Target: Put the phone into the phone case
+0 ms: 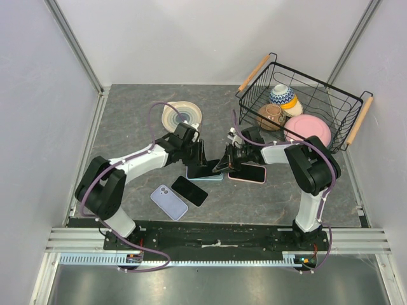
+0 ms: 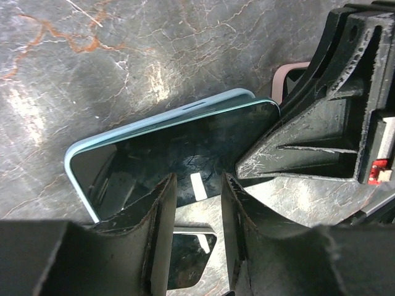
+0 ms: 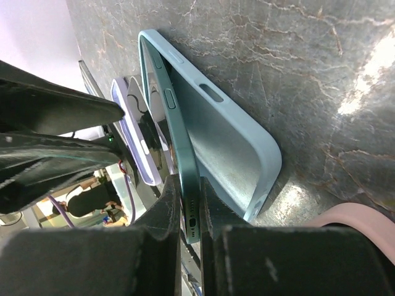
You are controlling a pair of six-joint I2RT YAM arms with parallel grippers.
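Phone [image 3: 176, 129], teal-edged with a dark glossy screen, sits tilted in the pale blue case [image 3: 234, 148] on the tabletop [image 3: 296, 55], with one long side raised. The right pincer [image 3: 188, 194] pinches its bottom edge by the charging port. The left pincer [image 2: 196, 203] is spread just over the screen.

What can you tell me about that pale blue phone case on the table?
The phone case is pale blue, matte and rubbery-looking, with rounded corners and slots cut in one side wall. It lies open side up on the grey marbled table. A phone stands tilted in it, one long edge inside, pinched by the right pincer.
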